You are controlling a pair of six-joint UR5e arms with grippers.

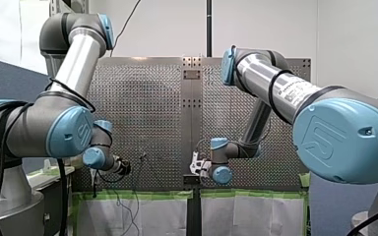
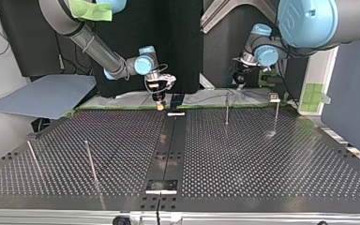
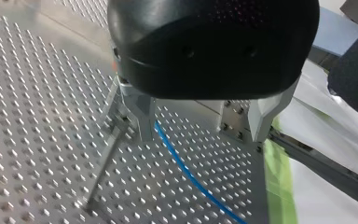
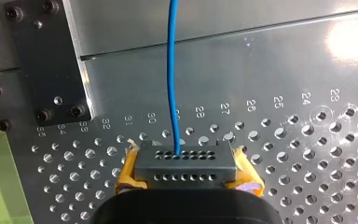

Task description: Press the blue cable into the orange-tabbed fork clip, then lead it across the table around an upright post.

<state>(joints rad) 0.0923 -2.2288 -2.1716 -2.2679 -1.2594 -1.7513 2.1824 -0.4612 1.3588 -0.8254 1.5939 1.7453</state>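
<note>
Here the blue cable runs straight ahead from my right hand.

Bright, even room light; a glare patch whitens the perforated table.

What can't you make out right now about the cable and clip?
Fork clip: not identifiable in any view.
Blue cable: left wrist view, upper run hidden behind my left gripper.
Cable end: right wrist view, vanishes into the grey block held by my right gripper.
Top view: cable too thin to trace.
</note>
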